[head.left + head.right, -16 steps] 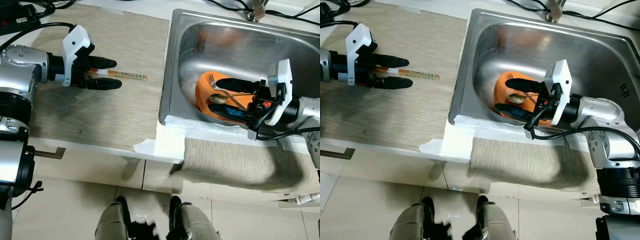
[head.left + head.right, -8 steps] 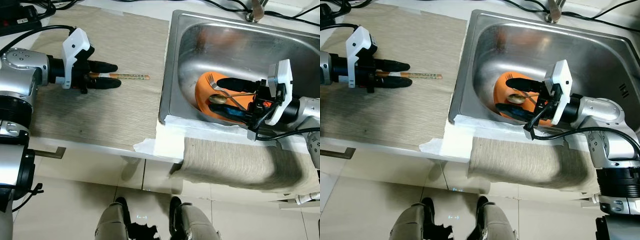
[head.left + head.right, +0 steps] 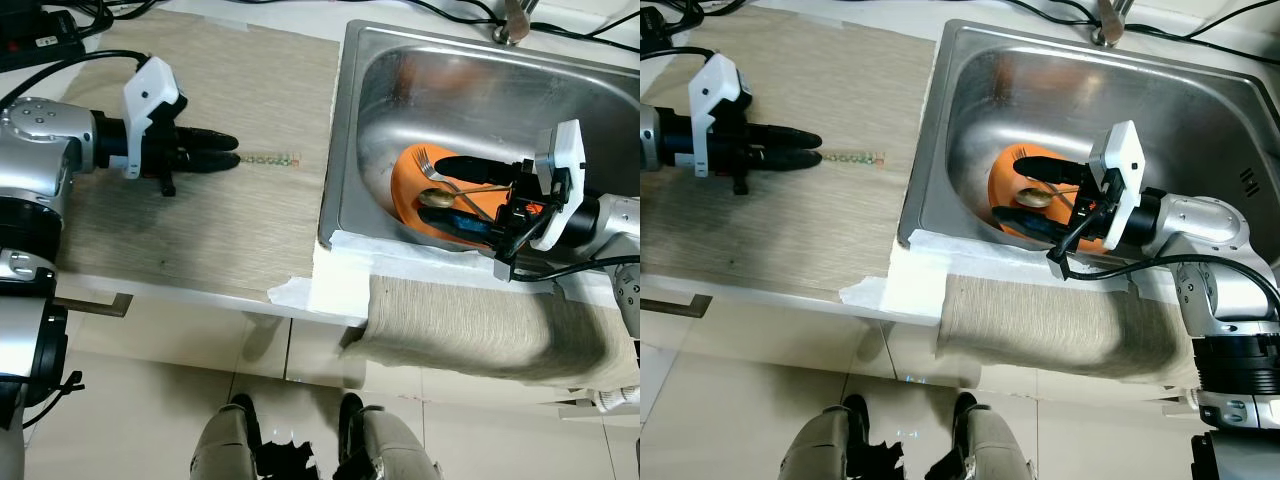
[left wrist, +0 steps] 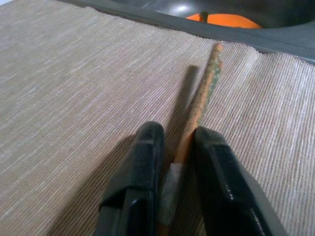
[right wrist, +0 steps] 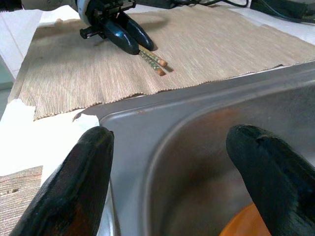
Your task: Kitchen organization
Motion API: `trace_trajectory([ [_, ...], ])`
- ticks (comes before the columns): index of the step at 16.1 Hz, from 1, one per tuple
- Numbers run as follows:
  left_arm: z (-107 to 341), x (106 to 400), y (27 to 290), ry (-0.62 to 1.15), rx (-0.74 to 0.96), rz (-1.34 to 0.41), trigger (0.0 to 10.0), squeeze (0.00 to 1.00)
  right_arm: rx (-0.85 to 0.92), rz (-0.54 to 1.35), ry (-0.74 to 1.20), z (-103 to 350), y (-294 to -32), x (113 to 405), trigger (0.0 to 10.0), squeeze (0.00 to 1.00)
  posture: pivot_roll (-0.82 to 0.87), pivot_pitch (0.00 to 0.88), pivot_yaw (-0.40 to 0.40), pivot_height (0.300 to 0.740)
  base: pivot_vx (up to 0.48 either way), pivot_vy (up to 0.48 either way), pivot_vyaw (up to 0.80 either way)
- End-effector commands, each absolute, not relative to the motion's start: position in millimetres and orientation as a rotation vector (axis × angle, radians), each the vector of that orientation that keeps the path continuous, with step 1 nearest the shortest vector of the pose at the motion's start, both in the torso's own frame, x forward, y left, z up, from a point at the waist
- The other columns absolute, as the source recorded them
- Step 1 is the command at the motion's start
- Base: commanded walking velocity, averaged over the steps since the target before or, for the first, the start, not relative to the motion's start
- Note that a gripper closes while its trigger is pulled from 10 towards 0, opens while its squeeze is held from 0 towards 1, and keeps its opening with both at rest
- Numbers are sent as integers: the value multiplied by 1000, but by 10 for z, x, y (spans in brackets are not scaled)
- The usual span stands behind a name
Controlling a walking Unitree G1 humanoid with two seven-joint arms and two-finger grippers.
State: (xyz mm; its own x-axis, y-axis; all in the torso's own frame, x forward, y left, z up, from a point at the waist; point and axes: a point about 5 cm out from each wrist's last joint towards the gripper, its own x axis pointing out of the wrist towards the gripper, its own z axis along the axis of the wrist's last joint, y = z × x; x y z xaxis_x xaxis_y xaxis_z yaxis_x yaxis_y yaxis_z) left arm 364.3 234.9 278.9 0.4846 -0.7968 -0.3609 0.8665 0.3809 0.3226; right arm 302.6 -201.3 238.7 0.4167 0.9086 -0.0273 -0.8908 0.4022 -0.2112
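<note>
A pair of patterned chopsticks (image 3: 268, 158) lies on the woven beige mat (image 3: 200, 220) left of the sink. My left gripper (image 3: 232, 152) is shut on their near end; in the left wrist view the sticks (image 4: 199, 103) run out between the two black fingers (image 4: 140, 162). In the steel sink (image 3: 345, 120) an orange plate (image 3: 408, 190) leans against the wall and holds a fork (image 3: 428, 160) and a spoon (image 3: 436, 198). Over that plate my right gripper (image 3: 452, 197) stands open, its fingers wide apart with nothing held.
A grey towel (image 3: 450, 320) hangs over the counter's front edge below the sink, beside a white sheet (image 3: 335, 280). Cables and a black power strip (image 3: 40, 35) lie along the back. The faucet base (image 3: 515, 20) stands behind the sink. Tiled floor lies below.
My left gripper's fingers have come together on the chopsticks, covering more of their length. The right arm has stayed still over the plate.
</note>
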Motion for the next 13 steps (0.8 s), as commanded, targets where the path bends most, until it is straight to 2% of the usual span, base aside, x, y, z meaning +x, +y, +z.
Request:
trace_trajectory([
  [1,2697,3611,2404,199,496,-1077,0,0,-221,1142,-90,2380,-2041,3009,10000,0,-119,217,-87,740,0,0,0],
  [9,2806,3483,2453,112,446,-1084,0,0,-159,1104,-138,2423,-2006,3049,10000,0,-113,210,-99,740,0,0,0],
  [13,3142,3411,2366,-16,391,-1071,0,0,-48,1045,-201,2483,-1883,3130,10000,0,-114,210,-103,740,0,0,0],
])
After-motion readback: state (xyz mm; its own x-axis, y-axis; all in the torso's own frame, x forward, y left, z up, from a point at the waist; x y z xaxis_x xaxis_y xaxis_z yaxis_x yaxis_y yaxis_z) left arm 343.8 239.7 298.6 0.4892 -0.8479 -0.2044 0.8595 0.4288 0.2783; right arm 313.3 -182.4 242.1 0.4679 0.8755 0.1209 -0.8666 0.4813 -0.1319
